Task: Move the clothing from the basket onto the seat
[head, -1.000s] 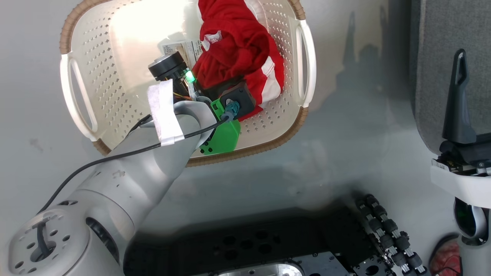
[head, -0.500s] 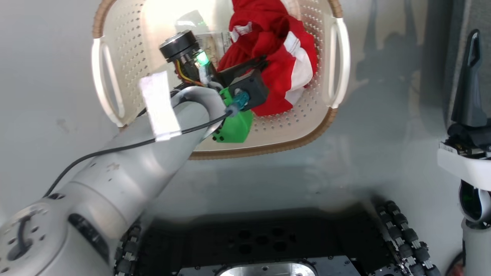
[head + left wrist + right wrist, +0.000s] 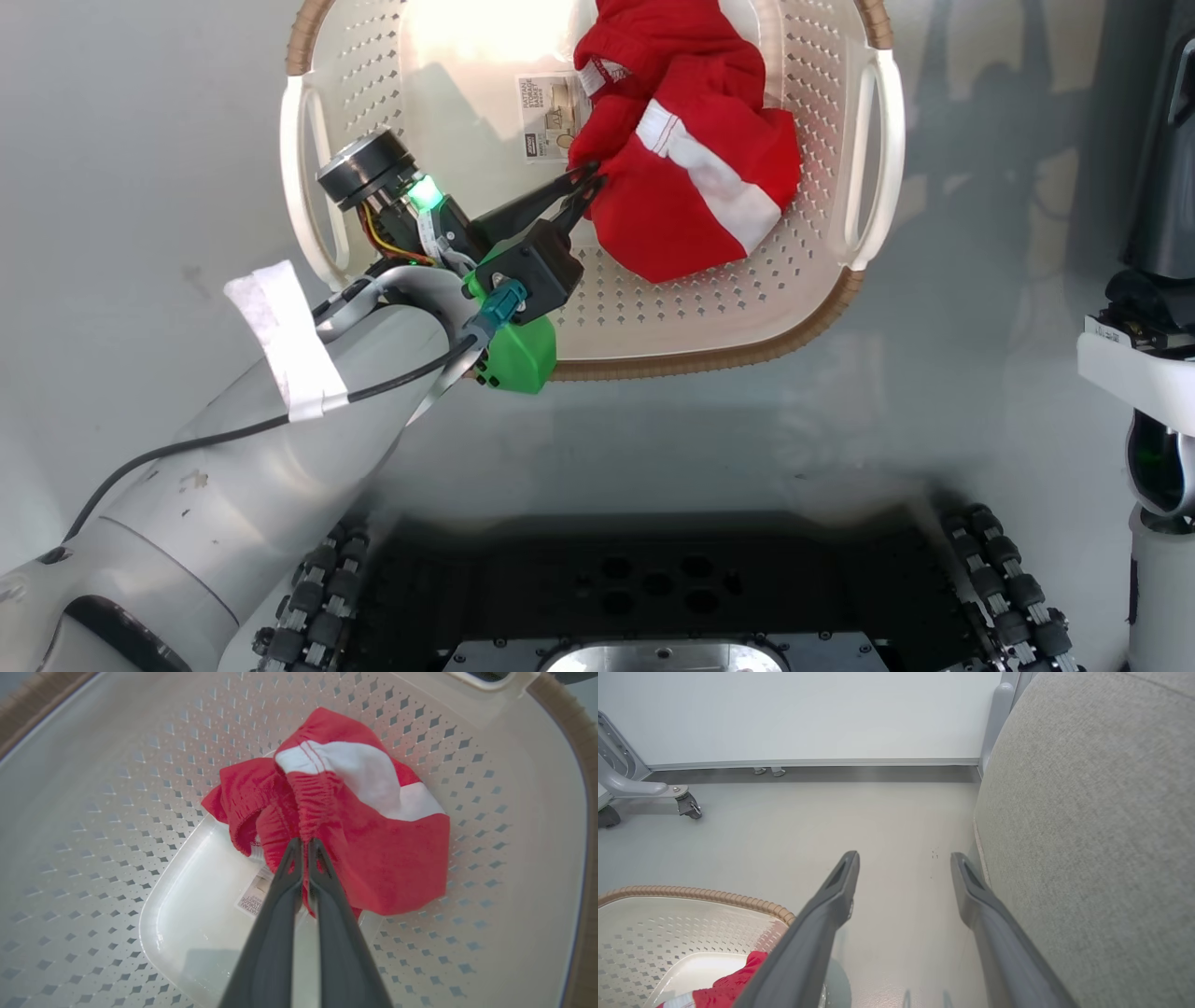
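The left gripper (image 3: 303, 843) was pinched shut on a gathered, elasticated red fold of the clothing (image 3: 373, 849), its two dark fingers meeting at the tips. In the head view this gripper (image 3: 586, 177) reached in from about 8 o'clock and met the heap at its 9 o'clock edge. The clothing (image 3: 691, 177), red with a white panel, lay crumpled inside the basket (image 3: 653, 317), toward 1 o'clock of its middle, with part of it over the paper label (image 3: 551, 117) on the bottom. The basket stood on the pale grey floor (image 3: 840, 420). The right gripper (image 3: 903, 858) was spread wide with nothing between its fingers, above bare floor. The grey woven seat (image 3: 1087, 835) rose at its 3 o'clock. A corner of the basket (image 3: 752, 903) showed at its 8 o'clock.
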Robot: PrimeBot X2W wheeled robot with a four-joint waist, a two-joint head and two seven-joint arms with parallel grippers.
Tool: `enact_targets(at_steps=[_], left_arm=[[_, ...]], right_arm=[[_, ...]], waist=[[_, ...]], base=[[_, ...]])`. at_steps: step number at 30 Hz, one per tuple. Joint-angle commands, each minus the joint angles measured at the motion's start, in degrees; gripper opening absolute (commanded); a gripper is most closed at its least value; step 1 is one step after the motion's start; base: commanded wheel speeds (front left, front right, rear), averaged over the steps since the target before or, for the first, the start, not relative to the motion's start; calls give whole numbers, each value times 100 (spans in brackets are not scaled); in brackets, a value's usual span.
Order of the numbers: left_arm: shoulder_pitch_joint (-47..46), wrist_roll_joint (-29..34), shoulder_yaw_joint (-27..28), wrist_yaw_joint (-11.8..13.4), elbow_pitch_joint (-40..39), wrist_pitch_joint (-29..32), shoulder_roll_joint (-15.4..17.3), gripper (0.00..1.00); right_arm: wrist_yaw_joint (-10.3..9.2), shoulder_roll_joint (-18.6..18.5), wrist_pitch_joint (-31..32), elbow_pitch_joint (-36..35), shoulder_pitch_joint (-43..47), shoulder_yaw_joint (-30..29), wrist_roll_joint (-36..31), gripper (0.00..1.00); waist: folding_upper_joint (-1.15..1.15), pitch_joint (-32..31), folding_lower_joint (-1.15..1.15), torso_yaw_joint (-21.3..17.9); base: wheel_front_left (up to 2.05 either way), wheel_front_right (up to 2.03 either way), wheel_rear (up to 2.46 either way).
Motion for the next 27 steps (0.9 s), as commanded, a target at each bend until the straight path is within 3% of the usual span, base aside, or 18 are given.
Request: enact_targets(at_steps=[1,7,13,18,22,27], left_arm=[[39,21,66,1,-36,-1,24,100],[-194,192,78,-169,111,-2,-87,100],[-610,317,-61,-304,880,-2,-257,100],[-868,73,-132,-386,1598,-2,-432,100],[-792,-608,-660,-400,1969,80,-636,100],[-867,-1577,-1078,-398,1605,578,-528,100]], right_arm=[[-6,4,-1,1,-87,-1,26,100],[-6,46,-1,53,-100,129,31,100],[-6,102,-1,133,-107,219,68,100],[-6,131,0,158,5,300,88,100],[-6,137,0,201,56,364,98,100],[-6,142,0,213,108,390,96,100]], waist=[[0,4,0,-26],[0,7,0,-195],[0,-3,0,-432],[0,-17,0,-589],[0,-42,0,-727],[0,-33,0,-818]], base=[[0,0,0],[0,0,0],[0,0,0],[0,0,0],[0,0,0],[0,0,0]])
